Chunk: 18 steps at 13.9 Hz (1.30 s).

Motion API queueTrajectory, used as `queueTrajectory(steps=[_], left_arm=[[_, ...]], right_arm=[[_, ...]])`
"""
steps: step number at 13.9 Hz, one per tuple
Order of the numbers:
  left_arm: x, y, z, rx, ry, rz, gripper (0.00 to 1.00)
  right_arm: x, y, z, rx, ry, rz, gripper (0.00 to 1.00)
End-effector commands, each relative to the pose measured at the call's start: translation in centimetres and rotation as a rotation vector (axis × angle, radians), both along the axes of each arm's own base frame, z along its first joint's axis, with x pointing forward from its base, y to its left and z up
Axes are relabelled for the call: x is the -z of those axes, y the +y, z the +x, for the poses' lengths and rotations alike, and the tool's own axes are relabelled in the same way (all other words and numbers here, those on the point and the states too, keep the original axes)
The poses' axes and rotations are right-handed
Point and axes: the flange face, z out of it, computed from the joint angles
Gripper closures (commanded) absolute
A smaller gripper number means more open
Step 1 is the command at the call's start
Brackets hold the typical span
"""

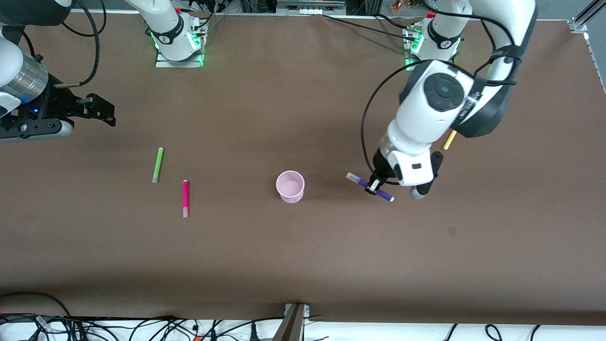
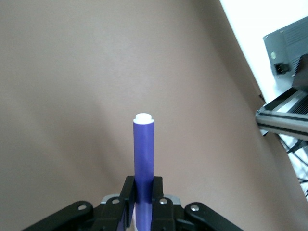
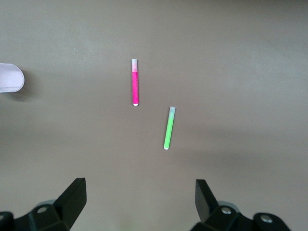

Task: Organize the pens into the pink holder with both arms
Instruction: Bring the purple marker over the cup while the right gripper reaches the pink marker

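Purple pen (image 1: 369, 186) crosswise in raised left pincer (image 1: 374, 188).

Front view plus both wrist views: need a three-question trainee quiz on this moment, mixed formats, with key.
1. True or false: the pink holder already has a pen in it.
2. Which pen does the left tool grip? A green pen B magenta pen C purple pen D yellow pen
3. Fill in: the right tool is ____, holding nothing.

Key: 1 false, it looks empty. 2 C. 3 open.
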Motion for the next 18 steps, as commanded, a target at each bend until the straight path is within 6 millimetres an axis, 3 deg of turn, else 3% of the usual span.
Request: queueTrajectory(steps=[1, 3, 4, 7, 9, 11, 13, 16, 18], left_arm=[[2.7, -4.3, 0.7, -0.047, -0.054, 0.080, 1.00], [5.4, -6.9, -0.4, -0.061, -0.106, 0.173, 1.00], [6.1, -7.8, -0.8, -0.071, -0.143, 0.211, 1.00], [7.3, -10.1, -2.2, -0.061, -0.207, 0.265, 1.00], [6.9, -11.6, -1.6, -0.058, -0.244, 0.257, 1.00], [8.0, -13.8, -2.4, -0.031, -0.272, 0.286, 1.00], [9.9, -15.5, -3.6, -0.011, -0.291, 0.331, 1.00], [11.8, -16.9, -4.8, -0.012, -0.295, 0.354, 1.00], [12.1, -17.4, -5.2, -0.002, -0.297, 0.357, 1.00]], right_arm=[[0.4, 0.3, 0.7, -0.004, 0.010, 0.016, 0.00], [4.0, 0.5, 2.1, -0.009, 0.070, 0.001, 0.00], [7.2, 0.7, 3.2, -0.011, 0.125, -0.010, 0.00], [9.4, 0.3, 4.0, -0.054, 0.135, 0.006, 0.00], [11.1, 0.9, 4.4, -0.068, 0.117, 0.009, 0.00], [15.7, 1.3, 4.4, -0.058, 0.079, 0.025, 0.00], [19.5, 3.7, 3.9, -0.080, 0.034, 0.040, 0.00], [26.9, 4.9, 5.6, -0.035, 0.003, 0.033, 0.01], [30.4, 5.2, 6.2, -0.028, -0.009, 0.032, 0.01]])
